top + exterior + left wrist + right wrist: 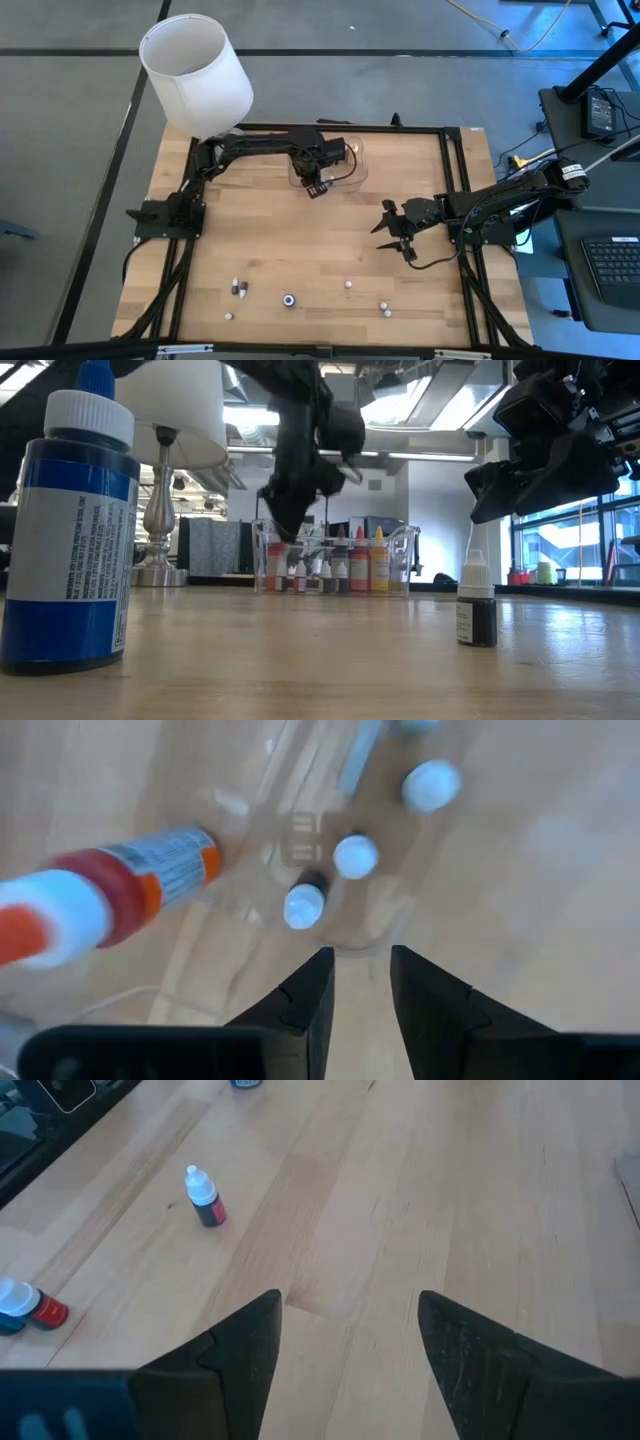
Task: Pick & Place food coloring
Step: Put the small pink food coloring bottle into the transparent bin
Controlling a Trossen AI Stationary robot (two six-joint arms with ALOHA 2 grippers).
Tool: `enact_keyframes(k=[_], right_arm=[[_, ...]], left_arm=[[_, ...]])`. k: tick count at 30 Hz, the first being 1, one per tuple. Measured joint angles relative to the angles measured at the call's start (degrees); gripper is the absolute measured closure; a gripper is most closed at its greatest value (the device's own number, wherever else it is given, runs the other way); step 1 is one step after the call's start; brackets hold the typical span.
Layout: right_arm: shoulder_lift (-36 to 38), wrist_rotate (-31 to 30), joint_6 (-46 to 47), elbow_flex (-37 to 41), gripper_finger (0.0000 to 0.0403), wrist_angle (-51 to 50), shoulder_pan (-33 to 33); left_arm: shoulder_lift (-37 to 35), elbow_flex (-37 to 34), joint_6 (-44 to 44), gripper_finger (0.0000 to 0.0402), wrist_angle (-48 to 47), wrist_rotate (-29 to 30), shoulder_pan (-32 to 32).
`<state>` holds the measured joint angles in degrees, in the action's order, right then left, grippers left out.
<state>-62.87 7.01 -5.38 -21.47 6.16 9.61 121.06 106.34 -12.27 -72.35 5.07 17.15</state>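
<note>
The food coloring bottles are in two groups. Several stand in the clear tray [345,160] at the table's far middle, their white caps [355,855] showing from above and their coloured bodies [358,570] from the side. An orange-red bottle [120,890] stands upright beside those caps. Others are scattered along the near edge [288,299], [348,284], [240,288]. My left gripper [315,186] hovers over the tray's near rim, its fingers [360,985] narrowly open and empty. My right gripper [395,230] hangs wide open [350,1330] above bare wood right of centre.
A white-shaded lamp [195,72] stands at the far left corner. A black frame [455,180] borders the table. In the low view a big blue bottle [70,540] and a small dark one [477,605] stand near the camera. Bare wood lies between tray and near bottles.
</note>
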Motion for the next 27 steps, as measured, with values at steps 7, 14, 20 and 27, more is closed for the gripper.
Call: enact_keyframes(k=[7,14,20,27], right_arm=[[0.0,0.0,-1.2,0.0,0.0166,-0.1,0.0],[0.0,0.0,-1.2,0.0,0.0166,-0.9,0.0],[0.0,0.0,-1.1,0.0,0.0166,-1.3,0.0],[0.0,0.1,-1.1,0.0,0.0166,-1.2,0.0]], left_arm=[[-8.3,0.6,1.7,0.0307,4.5,3.5,-5.1],[-13.1,-5.7,7.3,0.0309,15.8,-1.3,-13.9],[-14.0,-9.5,6.6,0.031,15.7,-6.3,-22.2],[-13.8,-11.3,5.6,0.0309,18.7,-6.3,-30.5]])
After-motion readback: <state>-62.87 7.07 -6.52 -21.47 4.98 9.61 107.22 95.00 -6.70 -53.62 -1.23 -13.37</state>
